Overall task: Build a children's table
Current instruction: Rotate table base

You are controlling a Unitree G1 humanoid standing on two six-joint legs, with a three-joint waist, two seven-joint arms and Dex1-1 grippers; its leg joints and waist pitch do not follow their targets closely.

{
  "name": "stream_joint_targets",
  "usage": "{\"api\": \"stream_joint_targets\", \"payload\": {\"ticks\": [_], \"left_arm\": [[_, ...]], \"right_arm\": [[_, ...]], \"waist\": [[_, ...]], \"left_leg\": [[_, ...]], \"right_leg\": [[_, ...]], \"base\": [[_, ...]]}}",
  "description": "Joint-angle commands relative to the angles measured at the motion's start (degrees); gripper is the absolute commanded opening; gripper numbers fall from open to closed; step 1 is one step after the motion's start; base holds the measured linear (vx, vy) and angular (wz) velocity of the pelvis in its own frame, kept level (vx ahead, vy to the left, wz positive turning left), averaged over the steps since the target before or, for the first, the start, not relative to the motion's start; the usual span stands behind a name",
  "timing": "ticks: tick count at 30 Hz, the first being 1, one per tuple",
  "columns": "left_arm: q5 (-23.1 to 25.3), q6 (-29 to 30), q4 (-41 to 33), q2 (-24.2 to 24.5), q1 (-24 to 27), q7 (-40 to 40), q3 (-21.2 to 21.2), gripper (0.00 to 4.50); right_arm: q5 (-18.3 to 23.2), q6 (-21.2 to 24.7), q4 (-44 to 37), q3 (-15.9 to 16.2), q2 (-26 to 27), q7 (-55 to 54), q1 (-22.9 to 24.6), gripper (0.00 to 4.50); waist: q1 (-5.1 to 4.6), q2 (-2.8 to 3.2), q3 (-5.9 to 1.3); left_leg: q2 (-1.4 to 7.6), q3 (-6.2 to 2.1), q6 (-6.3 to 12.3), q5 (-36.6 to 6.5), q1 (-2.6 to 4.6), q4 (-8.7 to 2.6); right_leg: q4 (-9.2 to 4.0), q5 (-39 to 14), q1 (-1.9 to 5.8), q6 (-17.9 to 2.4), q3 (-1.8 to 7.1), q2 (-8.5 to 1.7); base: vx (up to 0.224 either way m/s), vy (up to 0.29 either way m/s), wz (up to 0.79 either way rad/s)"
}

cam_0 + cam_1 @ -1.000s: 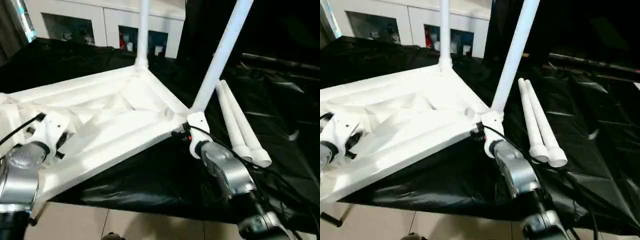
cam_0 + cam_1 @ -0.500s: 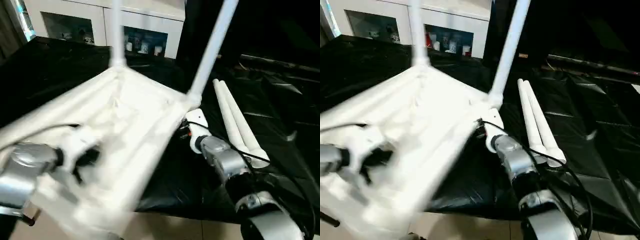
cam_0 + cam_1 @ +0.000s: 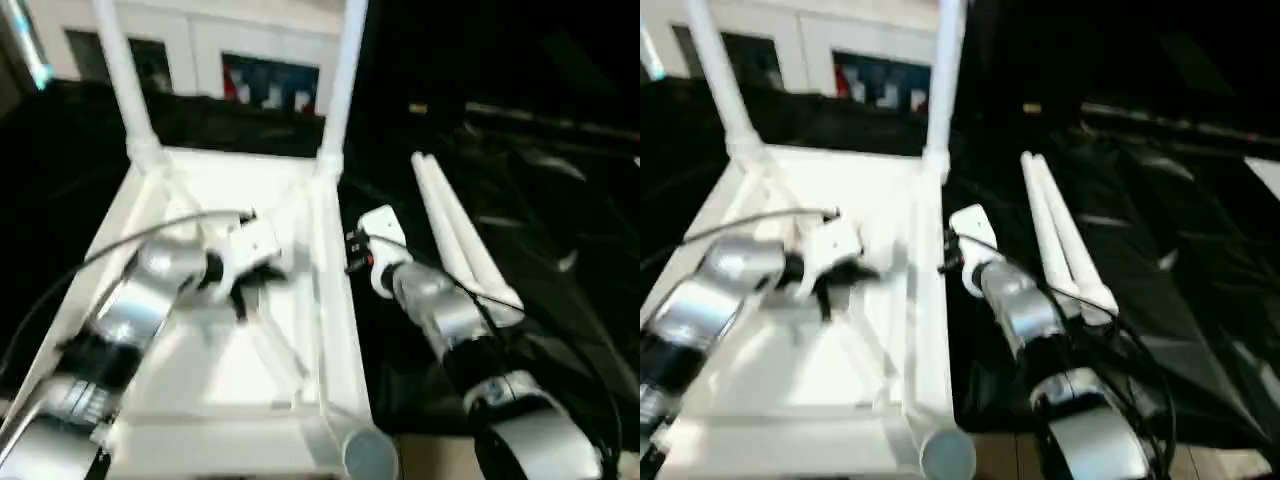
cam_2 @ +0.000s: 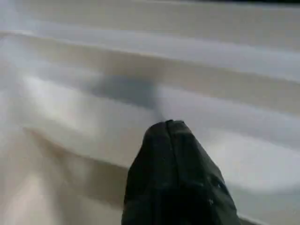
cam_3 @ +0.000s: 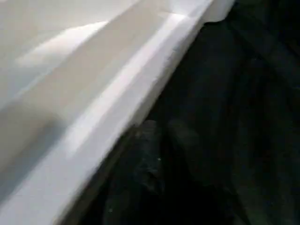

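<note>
The children's table lies upside down: its white tabletop [image 3: 335, 300] shows its ribbed underside. Two white legs [image 3: 125, 90] [image 3: 340, 90] stand in the far corner sockets. An empty round socket [image 3: 365, 455] sits at the near right corner. Two loose legs [image 3: 460, 240] lie side by side on the black cloth to the right. My left gripper [image 3: 238, 292] is shut, empty, its tip close over a rib [image 4: 197, 51] in the underside's middle. My right gripper [image 3: 352, 252] is just outside the tabletop's right rim [image 5: 117, 108], shut on nothing.
The black-draped work table [image 3: 560, 180] carries everything. White cabinets [image 3: 260, 50] stand behind it. Pale floor [image 3: 425, 450] shows at the near edge. A grey cable [image 3: 120, 245] loops from my left arm over the tabletop.
The tabletop has swung round to lie lengthwise before me. Both grippers have closed. My left gripper now sits over the underside's middle.
</note>
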Motion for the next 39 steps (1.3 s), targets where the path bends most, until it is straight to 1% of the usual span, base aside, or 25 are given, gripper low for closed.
{"api": "stream_joint_targets", "payload": {"ticks": [1,2,5,6,7,8,9,11,12,13,15,16,18,19,20,21,22,23,27,30,33,36,37,38,39], "left_arm": [[4.28,-1.8,7.13,0.49,-2.21,4.89,-2.16,0.0],[4.89,-2.13,8.62,0.54,-2.85,5.74,-2.5,0.0],[6.16,-3.4,11.86,0.48,-4.27,7.26,-3.03,0.0],[4.89,-3.53,11.16,0.2,-4.6,6.38,-1.75,0.0],[2.57,-4.07,10.76,-0.54,-5.17,4.25,0.25,0.0],[2.55,-4.07,10.75,-0.54,-5.17,4.23,0.26,0.0],[0.07,-3.91,8.84,-0.7,-4.87,0.88,1.61,0.0],[-0.68,-4.2,8.45,-0.69,-4.81,-0.15,1.85,0.0],[-4.68,-3.07,3.34,0.82,-3.05,-5.85,2.21,0.0],[-8.0,-2.6,-1.18,2.48,-1.4,-10.59,2.23,0.0],[-12.63,0.13,-8.65,5.59,1.35,-17.11,2.37,0.0],[-13.83,1.47,-11.35,7.09,2.37,-18.88,2.45,0.0],[-15.82,4.48,-17.26,10.95,5.09,-22.7,2.76,0.0],[-15.82,4.48,-17.26,10.95,5.09,-22.7,2.76,0.0],[-16.19,5.45,-19.58,12.93,6.49,-24.26,2.81,0.0],[-16.29,6.88,-22.56,15.94,8.61,-26.57,2.55,0.0],[-16.34,7.4,-23.42,16.86,9.23,-27.3,2.34,0.0],[-16.31,8.09,-24.81,18.03,10.23,-28.06,2.04,0.0],[-15.82,9.44,-27.8,20.24,12.6,-29.02,0.42,0.0],[-12.32,9.36,-28.07,19.91,13.55,-26.02,-2.12,0.0],[-3.89,7.17,-19.84,15.89,9.99,-14.91,-3.62,0.0],[0.38,7.57,-14.95,14.5,7.16,-9.41,-4.68,0.0],[1.36,8.16,-13.69,14.18,6.26,-7.74,-4.96,0.0],[1.88,8.73,-12.41,13.55,5.39,-5.82,-4.82,0.0],[2.25,9.21,-11.31,12.95,4.67,-4.1,-4.67,0.0]], "right_arm": [[-0.42,0.15,-3.41,-1.34,-1.38,-0.53,0.26,0.11],[-0.38,0.33,-4.1,-1.51,-1.58,-0.64,0.4,0.03],[-0.3,0.57,-5.56,-1.88,-2.07,-0.89,0.72,0.03],[-0.13,1.13,-7.83,-2.3,-2.71,-0.97,1.31,0.03],[0.14,1.64,-10.11,-2.79,-3.41,-0.82,1.93,0.03],[0.14,1.64,-10.13,-2.79,-3.42,-0.82,1.94,0.03],[0.35,1.99,-11.85,-3.18,-4.04,-0.51,2.57,0.03],[0.41,2.12,-12.33,-3.26,-4.23,-0.4,2.77,0.03],[0.57,2.7,-14.44,-3.3,-5.04,0.55,3.75,0.03],[0.7,3.19,-16.44,-3.23,-5.86,1.78,4.72,0.03],[1.91,4.44,-20.25,-3.16,-7.45,5.23,6.48,0.03],[3.39,5.5,-22.74,-2.93,-8.45,8.11,7.47,0.03],[8.22,8.44,-30.79,-1.46,-12.51,17.62,10.59,0.03],[8.22,8.44,-30.79,-1.46,-12.51,17.62,10.59,0.03],[10.45,9.48,-35.24,-0.23,-15.56,22.97,12.39,0.03],[13.38,11.27,-41.27,1.61,-20.57,30.45,14.87,0.03],[14.13,11.95,-42.75,2.09,-22.07,32.35,15.48,0.03],[14.98,12.94,-44.55,2.6,-23.87,34.65,16.19,0.03],[16.75,15.34,-48.18,3.69,-27.43,39.29,17.38,0.03],[17.23,17.39,-50.33,4.34,-29.03,41.37,17.6,0.03],[17.91,18.79,-52.36,5.21,-30.27,41.99,17.74,0.03],[17.75,19.63,-53.7,5.67,-30.95,42.68,18.07,0.03],[17.62,19.79,-53.98,5.74,-31.1,42.85,18.19,0.03],[17.41,19.81,-54.11,5.78,-31.19,42.88,18.23,0.03],[17.28,19.86,-54.18,5.78,-31.3,42.81,18.24,0.03]], "waist": [[0.4,2.42,-4.28],[0.36,2.11,-4.23],[0.25,2.1,-4.08],[0.22,2.48,-3.95],[0.27,2.39,-4.01],[0.47,2.19,-3.94],[0.57,2.2,-3.95],[0.77,2.43,-3.96],[1.05,2.37,-4.05],[1.22,2.4,-3.97],[1.36,2.57,-3.99],[1.36,2.55,-3.85],[1.92,2.77,-3.6],[1.99,2.67,-3.47],[1.92,2.54,-3.38],[2.43,2.67,-3.28],[2.51,2.66,-3.15],[2.39,2.68,-2.87],[2.54,2.51,-2.72],[2.6,2.41,-2.74],[2.93,2.29,-2.86],[3.12,2.18,-3.05],[3.16,2.22,-3.04],[3.27,2.36,-3.11],[3.23,2.25,-3.12]], "left_leg": [[2.8,-1.8,-3.96,-13.45,1.02,-4.2],[2.76,-1.7,-3.68,-14.04,1.08,-4.14],[2.88,-1.77,-3.54,-15.16,1.05,-4.14],[2.97,-1.81,-3.69,-16.27,1.19,-4.22],[3.01,-1.81,-3.69,-16.39,1.21,-4.17],[3.0,-1.75,-3.52,-16.08,1.14,-4.12],[3.05,-1.76,-3.32,-15.8,1.19,-4.13],[3.14,-1.69,-3.34,-15.39,1.24,-4.13],[3.28,-1.8,-3.41,-14.69,1.19,-4.14],[3.39,-1.73,-3.25,-14.23,1.23,-4.25],[3.49,-1.43,-2.82,-13.14,1.31,-4.23],[3.33,-1.27,-2.63,-13.05,1.32,-4.25],[3.46,-1.36,-2.1,-14.81,1.38,-4.38],[3.51,-1.4,-2.06,-15.66,1.4,-4.51],[3.46,-1.31,-2.07,-15.88,1.48,-4.52],[3.69,-1.5,-1.83,-16.91,1.55,-4.54],[3.84,-1.47,-1.6,-16.96,1.53,-4.6],[3.55,-1.4,-1.52,-18.36,1.63,-4.78],[3.57,-1.81,-2.74,-20.86,1.79,-4.75],[3.58,-1.89,-2.92,-21.31,1.98,-4.7],[3.4,-1.85,-2.91,-20.98,2.22,-4.32],[3.45,-2.22,-2.77,-19.92,1.68,-4.49],[3.45,-2.24,-2.89,-19.96,1.65,-4.52],[3.38,-2.13,-2.89,-20.54,1.97,-4.3],[3.33,-2.19,-2.87,-20.6,1.84,-4.26]], "right_leg": [[-3.13,-4.8,2.79,-10.85,2.99,-3.53],[-3.32,-5.6,2.78,-10.78,2.98,-3.48],[-3.67,-9.64,2.82,-10.57,3.05,-3.86],[-4.0,-11.51,2.7,-10.49,3.06,-3.86],[-3.99,-11.76,2.68,-10.49,3.05,-3.86],[-4.02,-12.28,2.74,-10.54,3.07,-3.92],[-4.04,-12.43,2.66,-10.85,3.07,-3.98],[-3.89,-11.42,2.47,-11.28,3.05,-3.85],[-3.58,-10.11,2.76,-11.78,3.04,-4.16],[-3.56,-9.59,2.69,-12.04,3.04,-4.16],[-3.0,-5.65,2.67,-12.98,3.03,-3.74],[-3.14,-5.58,2.53,-12.95,3.04,-3.53],[-3.39,-8.37,2.66,-12.18,3.11,-3.68],[-3.5,-9.51,2.84,-11.62,3.06,-3.55],[-3.69,-11.14,2.48,-11.2,3.13,-3.46],[-3.79,-12.9,2.96,-10.23,3.14,-3.55],[-3.83,-13.48,2.76,-9.65,3.25,-3.54],[-4.25,-16.89,2.29,-9.06,3.22,-3.39],[-5.07,-24.83,1.94,-8.19,3.24,-3.94],[-5.29,-26.78,1.79,-7.22,3.25,-3.92],[-5.6,-28.21,1.53,-5.79,3.2,-3.92],[-5.6,-28.25,2.01,-4.75,2.99,-4.07],[-5.53,-27.94,1.96,-4.79,2.93,-3.95],[-5.53,-27.4,1.64,-4.99,2.96,-3.9],[-5.56,-27.43,1.8,-5.13,2.88,-3.99]], "base": [[0.0,0.0,0.0],[0.0,0.0,0.0],[0.0,0.0,0.0],[0.0,0.0,0.0],[0.0,0.0,0.0],[0.0,0.0,0.0],[0.0,0.0,0.0],[0.0,0.0,0.0],[0.0,0.0,0.0],[0.0,0.0,0.0],[0.0,0.0,0.0],[0.0,0.0,0.0],[0.0,0.0,0.0],[0.0,0.0,0.0],[0.0,0.0,0.0],[0.0,0.0,0.0],[0.0,0.0,0.0],[0.0,0.0,0.0],[0.0,0.0,0.0],[0.0,0.0,0.0],[0.0,0.0,0.0],[0.0,0.0,0.0],[0.0,0.0,0.0],[0.0,0.0,0.0],[0.0,0.0,0.0]]}}
